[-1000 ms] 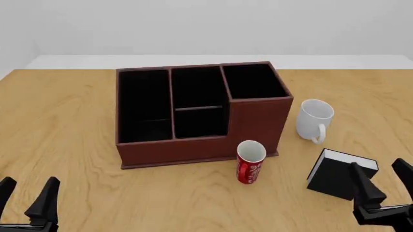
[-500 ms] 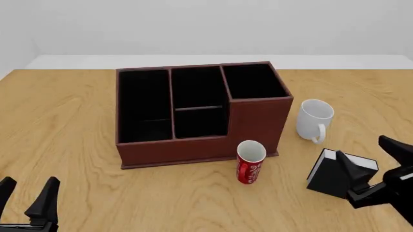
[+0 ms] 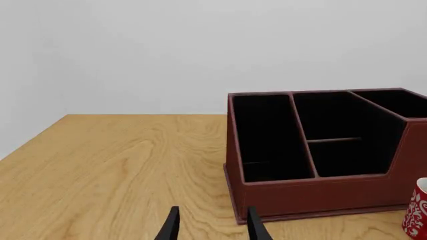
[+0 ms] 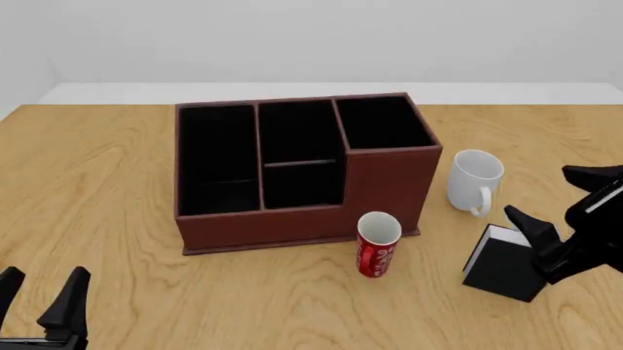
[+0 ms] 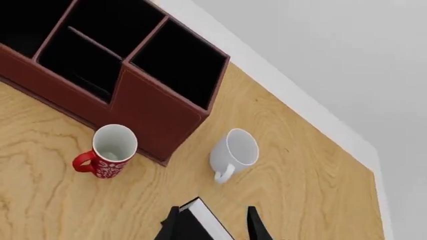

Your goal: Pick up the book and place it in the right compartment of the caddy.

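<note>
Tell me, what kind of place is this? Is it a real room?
Probably not real: it looks like a computer-made test desk. A smooth wooden table meets blank white walls, and it holds only a caddy, white mug, red mug and book.

I see the wooden counter (image 4: 98, 182) carrying the caddy (image 4: 389, 186), red mug (image 4: 378, 244), white mug (image 4: 474, 181) and book (image 4: 501, 266), the book just beneath my right tool (image 4: 559, 211).
</note>
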Tool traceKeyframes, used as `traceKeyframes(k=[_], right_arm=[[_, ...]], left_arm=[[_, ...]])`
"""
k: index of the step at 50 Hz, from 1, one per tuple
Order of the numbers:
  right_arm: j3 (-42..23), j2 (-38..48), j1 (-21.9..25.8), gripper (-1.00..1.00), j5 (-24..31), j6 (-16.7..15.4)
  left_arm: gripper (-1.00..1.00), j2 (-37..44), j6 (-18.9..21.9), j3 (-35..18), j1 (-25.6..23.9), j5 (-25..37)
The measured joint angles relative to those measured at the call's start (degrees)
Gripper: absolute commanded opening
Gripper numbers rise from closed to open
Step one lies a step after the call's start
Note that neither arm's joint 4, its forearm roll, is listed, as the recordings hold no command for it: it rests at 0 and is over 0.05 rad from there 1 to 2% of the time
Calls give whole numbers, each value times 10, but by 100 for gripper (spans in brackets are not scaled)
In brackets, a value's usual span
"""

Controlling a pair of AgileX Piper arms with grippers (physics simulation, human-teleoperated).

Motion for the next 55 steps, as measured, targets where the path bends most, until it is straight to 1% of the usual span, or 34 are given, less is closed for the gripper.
traceKeyframes(k=[5, 20, 30, 39, 55], right_arm=[[-30, 20, 5, 100, 32, -7], [-92, 53, 30, 100, 132, -2], [-124, 69, 23, 100, 187, -15], [-140, 80, 9, 100, 219, -31], [-179, 115, 1, 100, 260, -55]], left_arm=[[100, 0, 0, 0, 0, 0], [100, 0, 0, 0, 0, 0], [100, 0, 0, 0, 0, 0], [100, 0, 0, 0, 0, 0], [100, 0, 0, 0, 0, 0]])
